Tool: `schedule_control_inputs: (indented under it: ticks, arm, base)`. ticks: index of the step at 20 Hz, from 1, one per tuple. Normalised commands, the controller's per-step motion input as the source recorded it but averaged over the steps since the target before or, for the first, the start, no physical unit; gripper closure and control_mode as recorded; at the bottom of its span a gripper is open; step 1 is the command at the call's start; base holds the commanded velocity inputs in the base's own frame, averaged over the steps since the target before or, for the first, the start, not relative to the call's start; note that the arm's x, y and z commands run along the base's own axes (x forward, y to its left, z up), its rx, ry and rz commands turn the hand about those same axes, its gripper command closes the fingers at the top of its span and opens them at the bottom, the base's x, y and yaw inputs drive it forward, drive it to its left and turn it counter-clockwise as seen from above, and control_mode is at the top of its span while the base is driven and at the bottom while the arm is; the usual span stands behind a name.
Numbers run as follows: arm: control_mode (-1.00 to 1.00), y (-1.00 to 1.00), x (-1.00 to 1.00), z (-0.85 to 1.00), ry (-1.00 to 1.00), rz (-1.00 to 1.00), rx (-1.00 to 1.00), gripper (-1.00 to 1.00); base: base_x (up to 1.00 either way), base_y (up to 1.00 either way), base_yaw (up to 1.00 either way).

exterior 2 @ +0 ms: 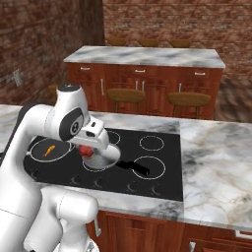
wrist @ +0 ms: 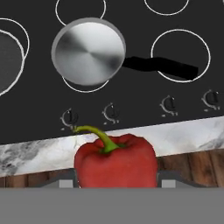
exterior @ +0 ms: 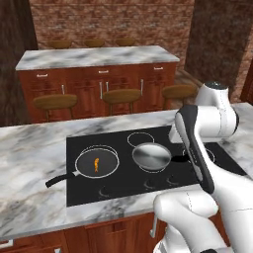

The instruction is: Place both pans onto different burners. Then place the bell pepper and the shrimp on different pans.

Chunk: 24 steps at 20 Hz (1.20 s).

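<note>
Hand view shows the gripper (wrist: 114,183) grasping the red bell pepper (wrist: 115,162) above the cooktop's front edge, near the steel pan (wrist: 89,51). Shrimp (exterior: 96,164) lies in the black pan (exterior: 97,162). No readable writing appears.

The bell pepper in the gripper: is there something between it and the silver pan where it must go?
Nothing visible stands in the way. The gripper holds the bell pepper above the cooktop's front edge, and the silver pan lies bare on its burner. The shrimp sits apart, in the black pan.
</note>
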Motion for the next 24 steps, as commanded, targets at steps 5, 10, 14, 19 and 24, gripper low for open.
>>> schedule_control_inputs:
  ticks: [5, 10, 14, 19, 24]
  arm:
    - [-1.0, 0.52, 0.97, -0.15, 0.0, 0.05, 0.0, 1.0]
    - [-1.0, 0.1, 0.99, -0.1, 0.0, 0.01, 0.01, 1.0]
    - [-1.0, 0.02, 0.93, -0.27, 0.02, 0.0, 0.0, 1.0]
    - [-1.0, 0.0, 0.63, -0.43, 0.04, 0.0, 0.0, 1.0]
    - [-1.0, 0.03, 0.54, -0.65, 0.02, 0.0, 0.0, 1.0]
  base:
    - [0.0, 0.0, 0.0]
    - [0.0, 0.0, 0.0]
    - [0.0, 0.0, 0.0]
    - [0.0, 0.0, 0.0]
    - [0.0, 0.0, 0.0]
